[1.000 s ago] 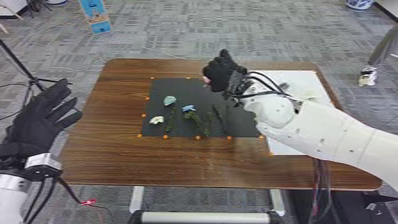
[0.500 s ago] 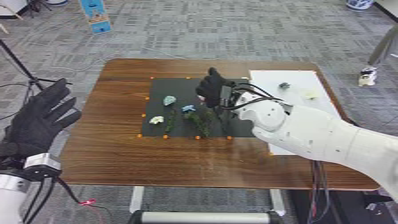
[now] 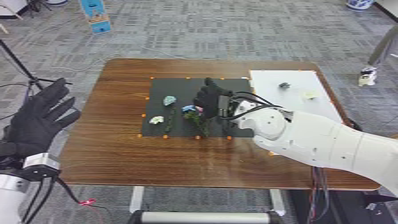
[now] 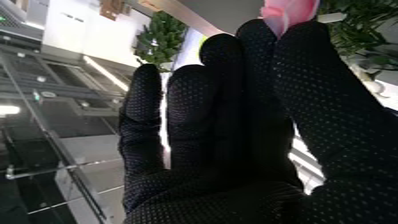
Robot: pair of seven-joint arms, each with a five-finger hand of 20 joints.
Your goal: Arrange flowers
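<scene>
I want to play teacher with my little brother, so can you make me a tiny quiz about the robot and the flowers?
1. Which robot hand pinches the pink flower?
2. True or false: seen from the robot's head, the white sheet is to the right of the dark mat.
3. What is the pale green flower lying on?
A) the dark mat
B) the white sheet
C) the bare wood

Key: 1. the right hand; 2. true; 3. A
</scene>
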